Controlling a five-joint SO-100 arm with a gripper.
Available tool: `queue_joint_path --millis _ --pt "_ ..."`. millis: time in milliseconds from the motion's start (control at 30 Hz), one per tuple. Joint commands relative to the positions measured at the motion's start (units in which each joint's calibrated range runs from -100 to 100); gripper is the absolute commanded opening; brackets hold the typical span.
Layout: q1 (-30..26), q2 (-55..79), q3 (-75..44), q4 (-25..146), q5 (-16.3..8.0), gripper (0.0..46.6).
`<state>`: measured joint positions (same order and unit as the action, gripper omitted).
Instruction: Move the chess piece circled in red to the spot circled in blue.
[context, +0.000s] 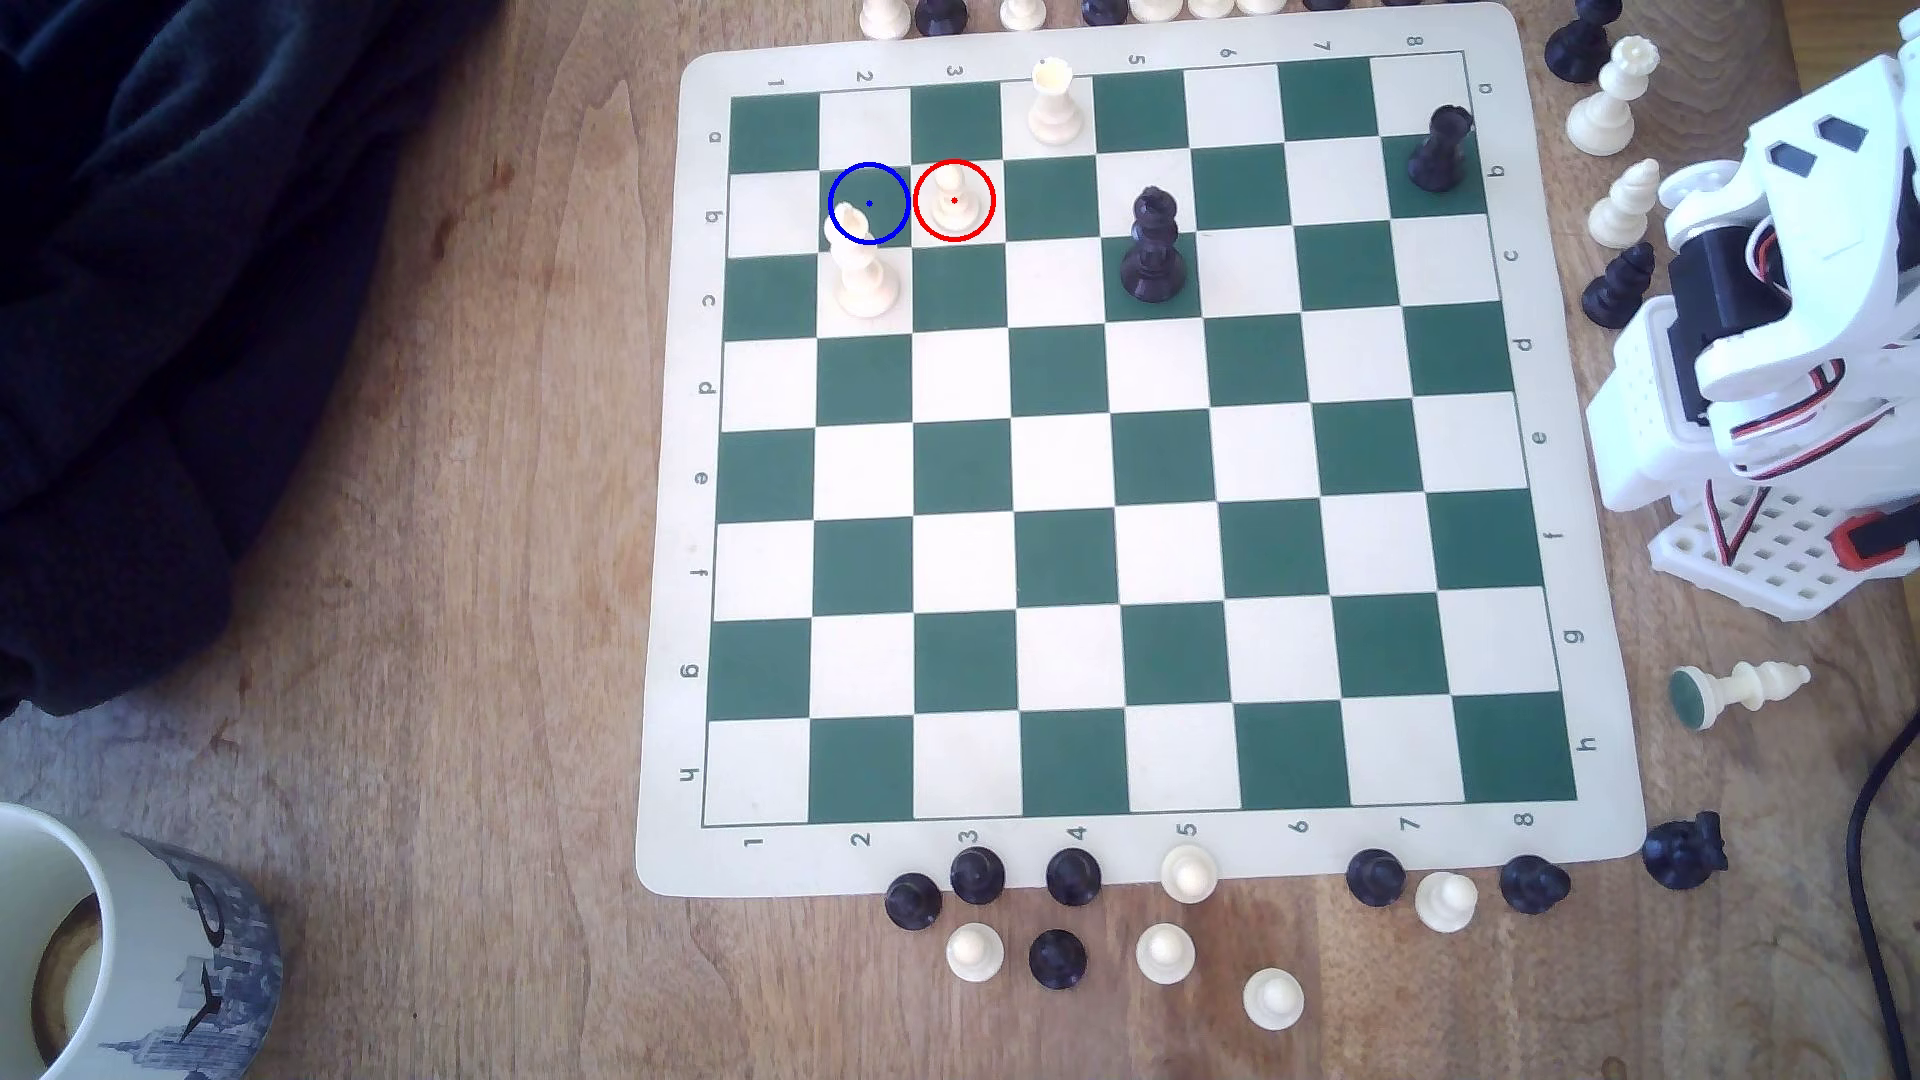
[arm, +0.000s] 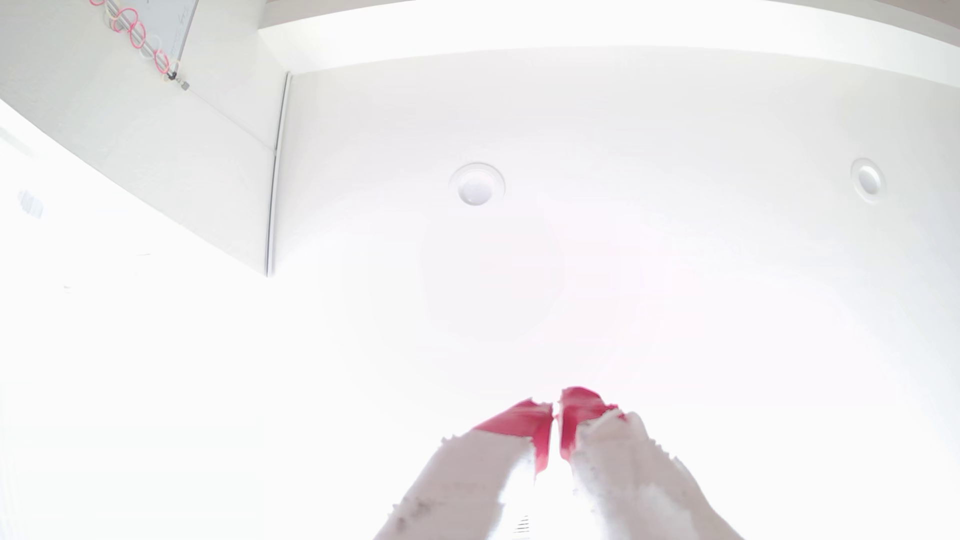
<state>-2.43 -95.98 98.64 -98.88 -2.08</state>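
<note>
A small cream pawn (context: 954, 200) stands inside the red ring on a cream square in row b of the chess board (context: 1132, 852). One square toward the exterior view's left lies the dark green spot circled in blue (context: 878, 192). The head of a taller cream piece (context: 860, 265) overlaps that ring's lower edge. My arm (context: 1787, 312) is folded up off the board at the exterior view's right edge, far from the pawn. In the wrist view my gripper (arm: 556, 410) points at a white ceiling. Its red-tipped fingers (arm: 519, 423) sit together, shut on nothing.
On the board stand a cream rook (context: 1054, 102) and two black pieces (context: 1151, 247) (context: 1439, 149). Loose pieces line the board's near, far and right edges; a cream one (context: 1740, 691) lies toppled. A mug (context: 125, 945) and dark cloth (context: 156, 260) occupy the left.
</note>
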Motion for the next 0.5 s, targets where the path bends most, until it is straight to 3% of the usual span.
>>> queue_joint_path --millis 0,233,467 --pt "1.77 0.22 1.36 3.39 0.29 0.2" --pt "7.95 0.14 -0.09 28.37 0.29 0.2" --pt "15.38 0.14 -9.61 68.83 -0.1 0.2"
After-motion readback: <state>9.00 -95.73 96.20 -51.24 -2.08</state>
